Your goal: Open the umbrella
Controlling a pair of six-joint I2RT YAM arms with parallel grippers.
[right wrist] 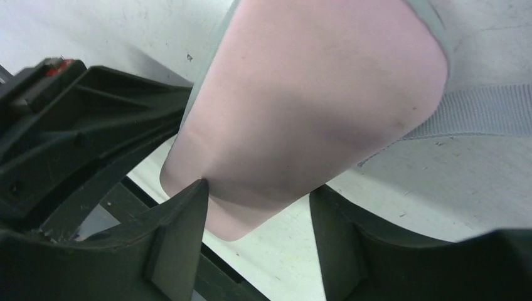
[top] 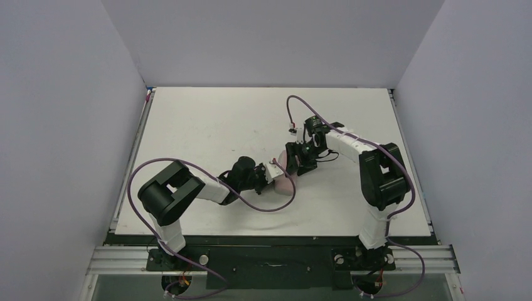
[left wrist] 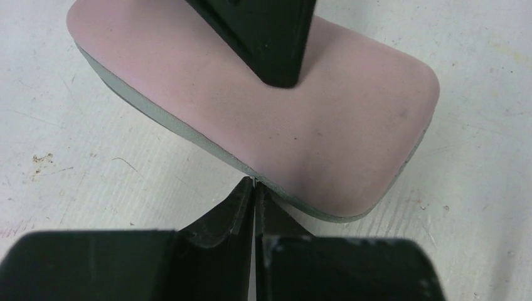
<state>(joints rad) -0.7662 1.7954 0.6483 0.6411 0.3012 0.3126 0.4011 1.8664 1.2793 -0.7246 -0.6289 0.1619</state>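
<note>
Though searching from above for the umbrella, finds no fabric or shaft, only a closed pink case (top: pixel 287 185) at the middle of the table (top: pixel 207 125); probably holds the umbrella inside. Lies with long axis roughly near to far, between the left gripper (top: pixel 271 170) at its left flank and the right gripper (top: pixel 300 160) over its far end, both equally close. From the left wrist: shows fingertips pressed together, pinching nothing visible, tips touching the grey seam (left wrist: pixel 125 88) under a smooth, matte, softly domed lid with rounded corners; also one black finger (left wrist: pixel 270 44) of the other arm, tip against the lid. From the right wrist: shows fingers spread astride a long side edge, one touching, the other just beside; cannot tell whether clamped yet. Beside it, a grey woven strap (right wrist: pixel 477 113) lying flat.
</note>
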